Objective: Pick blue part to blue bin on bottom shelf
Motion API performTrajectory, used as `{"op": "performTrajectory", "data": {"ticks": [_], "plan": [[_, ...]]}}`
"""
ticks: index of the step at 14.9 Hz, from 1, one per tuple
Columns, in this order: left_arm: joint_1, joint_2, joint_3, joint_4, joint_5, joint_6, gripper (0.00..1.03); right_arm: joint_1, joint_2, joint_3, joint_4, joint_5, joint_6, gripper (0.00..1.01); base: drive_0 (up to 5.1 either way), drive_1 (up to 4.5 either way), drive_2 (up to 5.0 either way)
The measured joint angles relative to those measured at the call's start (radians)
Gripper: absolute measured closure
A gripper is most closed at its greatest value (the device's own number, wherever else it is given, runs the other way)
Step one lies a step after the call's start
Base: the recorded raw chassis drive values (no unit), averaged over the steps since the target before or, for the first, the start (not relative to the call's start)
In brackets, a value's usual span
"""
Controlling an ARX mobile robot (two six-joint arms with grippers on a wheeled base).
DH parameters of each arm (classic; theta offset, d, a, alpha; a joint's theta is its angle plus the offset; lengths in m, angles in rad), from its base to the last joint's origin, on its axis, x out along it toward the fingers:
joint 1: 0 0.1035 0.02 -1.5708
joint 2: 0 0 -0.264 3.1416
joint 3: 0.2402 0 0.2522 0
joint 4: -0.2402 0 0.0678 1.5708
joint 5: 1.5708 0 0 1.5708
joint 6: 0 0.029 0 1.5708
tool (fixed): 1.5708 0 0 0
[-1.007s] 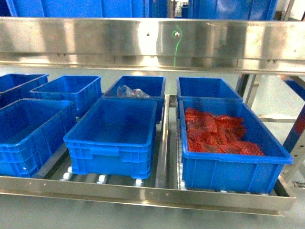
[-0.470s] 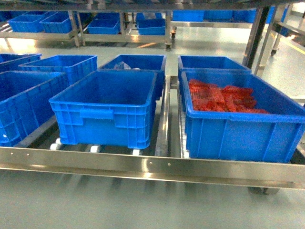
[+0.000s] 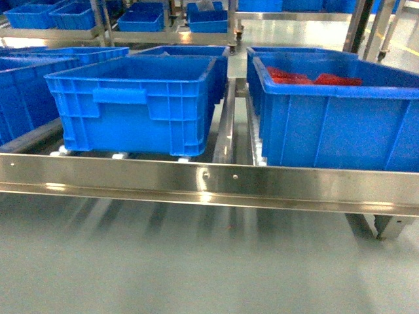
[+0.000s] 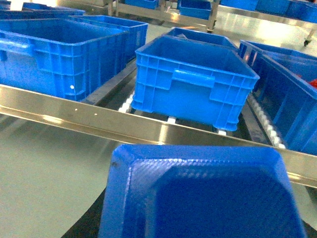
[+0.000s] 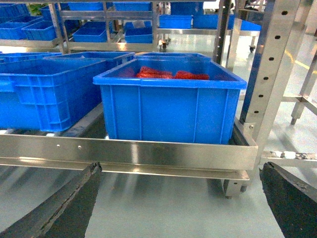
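Note:
The blue part (image 4: 198,173) fills the bottom of the left wrist view, a blue block with a darker navy recess. My left gripper (image 4: 200,218) is shut on it; only a dark finger (image 4: 91,223) shows at its left side. It hangs in front of the bottom shelf's steel front rail (image 4: 99,121). The blue bin (image 3: 137,104) stands empty on the shelf rollers, straight ahead of the part (image 4: 193,82). My right gripper (image 5: 181,198) is open and empty over the floor, before the rail (image 5: 138,151). Neither gripper shows in the head view.
A like crate with red packets (image 3: 340,111) stands right of the bin, in front of the right gripper (image 5: 168,104). More blue crates (image 3: 26,91) sit at the left and behind. A perforated steel upright (image 5: 270,74) and the rack foot (image 3: 383,226) stand at the right.
The head view has dropped from looking down into the crates to facing their sides. The upper shelf rail has left the view and the bottom rail sits higher in the picture.

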Motion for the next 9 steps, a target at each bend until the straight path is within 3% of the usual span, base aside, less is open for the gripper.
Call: {"op": "performTrajectory", "data": {"ticks": [8,9], "plan": [[0.000,-0.002,-0.003,0.002,0.003,0.000,0.60,0.000,0.000,0.000,0.005,0.000,0.000,0.03,0.0,0.00,0.0],[0.000,-0.002,-0.003,-0.002,0.002,0.000,0.60,0.000,0.000,0.000,0.000,0.000,0.000,0.03,0.0,4.07,-4.0]]}}
